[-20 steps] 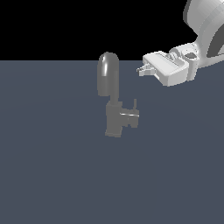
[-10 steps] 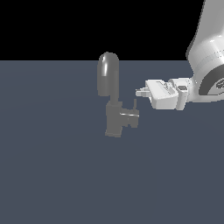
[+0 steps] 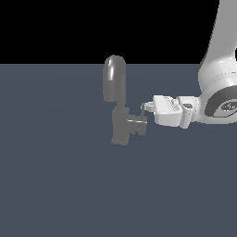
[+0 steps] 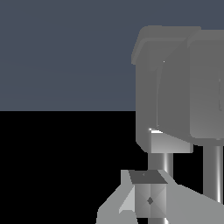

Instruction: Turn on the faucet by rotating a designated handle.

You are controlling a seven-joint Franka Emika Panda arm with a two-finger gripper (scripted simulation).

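Gripper [image 3: 146, 107] sits at the end of the white arm [image 3: 217, 74], which enters from the exterior view's right and reaches horizontally toward the exterior view's left. Its tip lies at the top of the handle [image 3: 139, 124], right where the thin upright lever rises from the stub. Tip and lever overlap in this view; contact looks likely but cannot be confirmed. Finger separation is not resolvable from the exterior view, and the wrist view shows two pale fingers [image 4: 131, 201] at the frame edge, one on each side of a small grey block, so I cannot tell whether the fingers are spread or pressed together.

Faucet [image 3: 119, 104] stands on the flat dark grey-blue floor [image 3: 55, 185], roughly centre of the exterior view. Tall rounded spout on top, blocky rectangular body beneath. Handle projects sideways from the body toward the exterior view's right, i.e. toward the gripper. Relative to the hand: the faucet body lies just beyond the fingertips along the reach direction; the handle stub sits slightly below the tip and the spout above it.

Wrist view: faucet [image 4: 175, 92] fills much of the frame at close range, seen as large grey blocks with cylindrical stems below. Small grey block [image 4: 149, 194] with a dark centre mark sits close to the fingers; identity uncertain.
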